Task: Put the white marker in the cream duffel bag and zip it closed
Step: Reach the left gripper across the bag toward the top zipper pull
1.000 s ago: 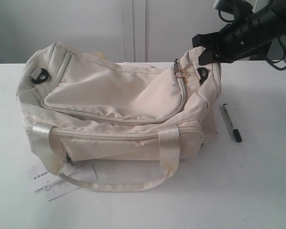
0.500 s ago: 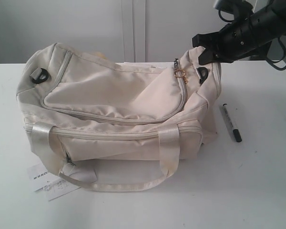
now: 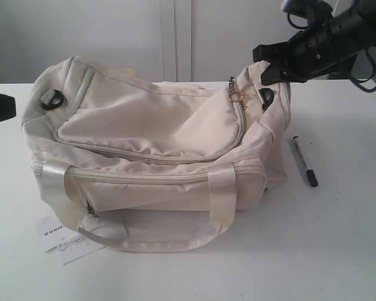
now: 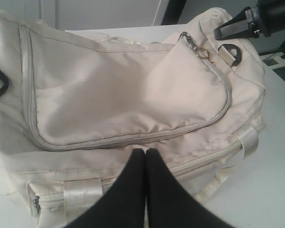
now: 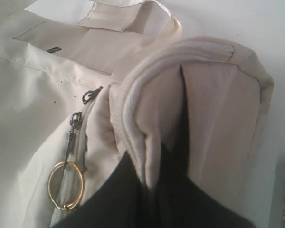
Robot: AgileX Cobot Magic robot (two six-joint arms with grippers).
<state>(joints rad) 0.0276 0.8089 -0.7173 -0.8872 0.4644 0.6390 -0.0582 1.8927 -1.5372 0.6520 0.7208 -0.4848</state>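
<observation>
A paper tag [image 3: 61,240] lies nearest on the table [image 3: 338,251], just beside the bag's looped handle [image 3: 175,241]. The bag [image 3: 150,135] sits mid-table, with a gold charm [image 3: 237,97] on the zipper pull at its right end. The marker [image 3: 302,161] lies on the table just right of the bag, black cap nearer. The left gripper [image 4: 145,153] is clenched on nothing, off the bag's left end. Farthest back, the right gripper [image 5: 151,173] pinches a fold of the bag's right end.

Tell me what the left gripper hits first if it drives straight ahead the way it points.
The soft cream fabric duffel bag: the left gripper aims its shut fingers at the panel just below the curved zipper; the gap is hard to judge.
</observation>
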